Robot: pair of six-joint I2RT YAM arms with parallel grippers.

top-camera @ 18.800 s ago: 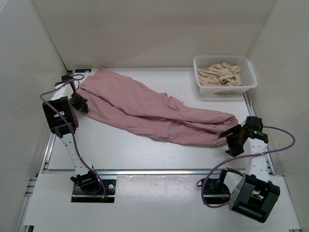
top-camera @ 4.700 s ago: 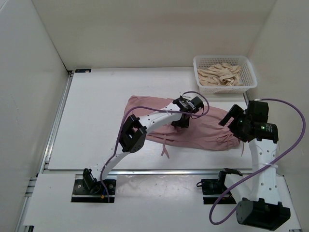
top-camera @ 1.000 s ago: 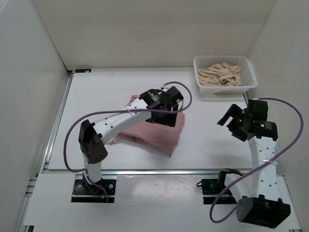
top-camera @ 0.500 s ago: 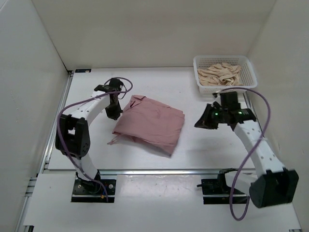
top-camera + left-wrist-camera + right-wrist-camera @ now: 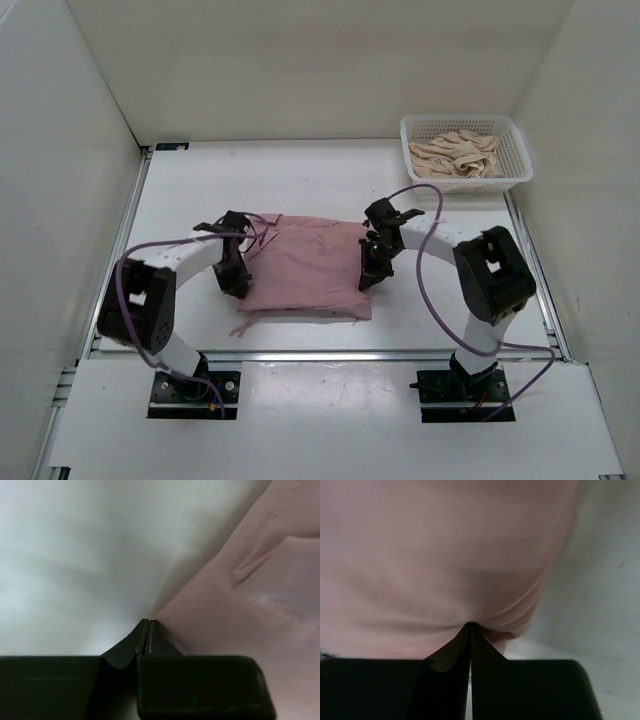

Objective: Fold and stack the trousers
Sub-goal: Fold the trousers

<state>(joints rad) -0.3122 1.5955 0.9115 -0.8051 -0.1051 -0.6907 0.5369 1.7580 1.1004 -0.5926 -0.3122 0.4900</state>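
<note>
Between the two sets of fingers, the trousers (image 5: pixel 305 275) lie folded into a flat pink rectangle on the table (image 5: pixel 190 190). Left gripper (image 5: pixel 236 284): fingers pressed together, no gap. Tips touch the pile's edge and the cloth spreads away to their right; cannot tell whether any is caught. Right gripper (image 5: pixel 366 277): fingers likewise pressed together at the opposite edge, cloth puckering into the tips, pinched. Cords (image 5: pixel 262 228) trail near the left fingers. Well beyond the right fingers, a white basket (image 5: pixel 515 170) holds beige cloth.

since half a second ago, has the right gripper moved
Yes: the right gripper moved left, away from the basket, to the trousers' right edge.
</note>
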